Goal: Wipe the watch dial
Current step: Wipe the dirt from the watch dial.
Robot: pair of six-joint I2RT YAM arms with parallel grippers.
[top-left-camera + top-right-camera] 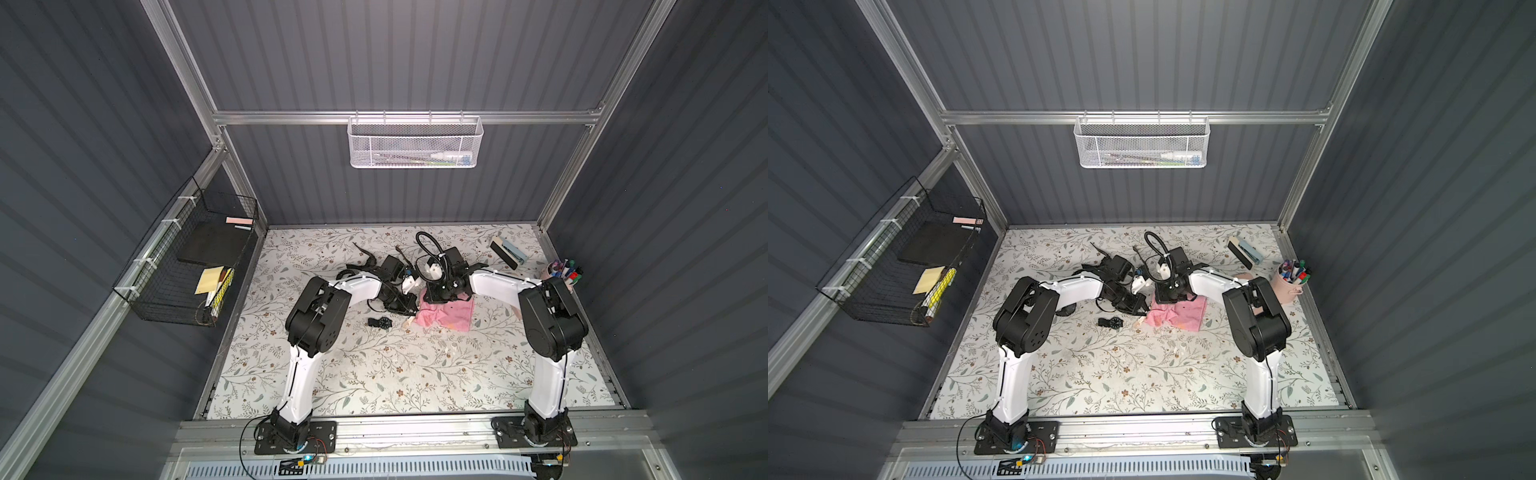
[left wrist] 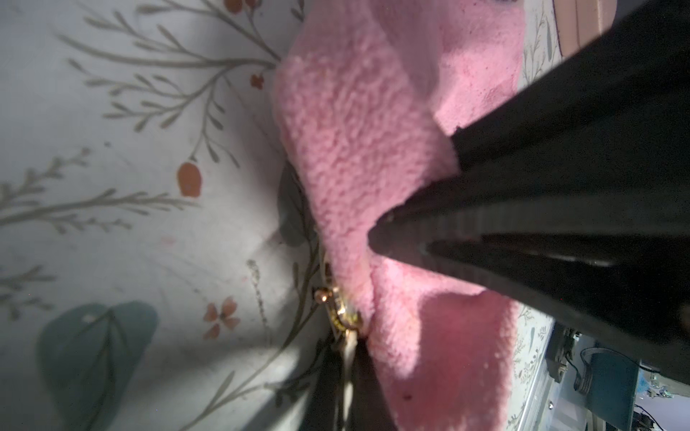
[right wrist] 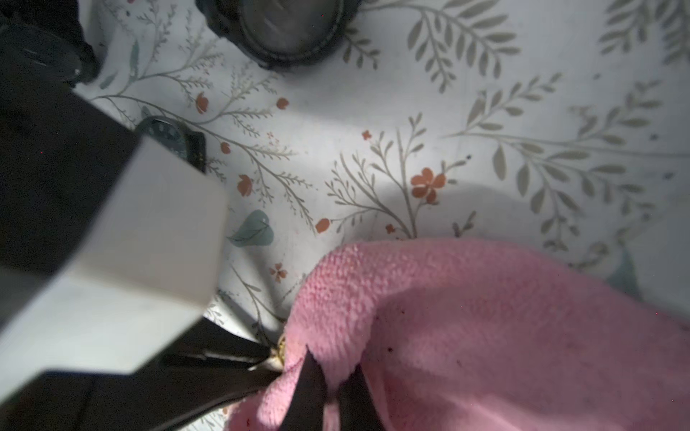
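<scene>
A watch with a gold case (image 2: pixel 338 309) and a pale strap (image 1: pixel 409 322) lies at the left edge of the pink cloth (image 1: pixel 451 313). Its dial is hidden under the cloth. My left gripper (image 2: pixel 345 373) is shut on the strap just below the case, and shows in both top views (image 1: pixel 409 308) (image 1: pixel 1140 307). My right gripper (image 3: pixel 332 395) is shut on a fold of the cloth (image 3: pixel 466 317) right beside the gold case (image 3: pixel 282 349); its fingers (image 2: pixel 485 224) press into the cloth (image 2: pixel 354 130). The cloth (image 1: pixel 1183 316) rests crumpled on the table.
A black watch (image 1: pixel 380 323) (image 3: pixel 168 138) lies loose on the floral table left of the cloth. Black cables and gear (image 1: pixel 374 266) clutter the back. A pen cup (image 1: pixel 561 272) and a stapler-like thing (image 1: pixel 509 251) sit at the right. Wire baskets hang on the left wall (image 1: pixel 199 270) and the back wall (image 1: pixel 415 143).
</scene>
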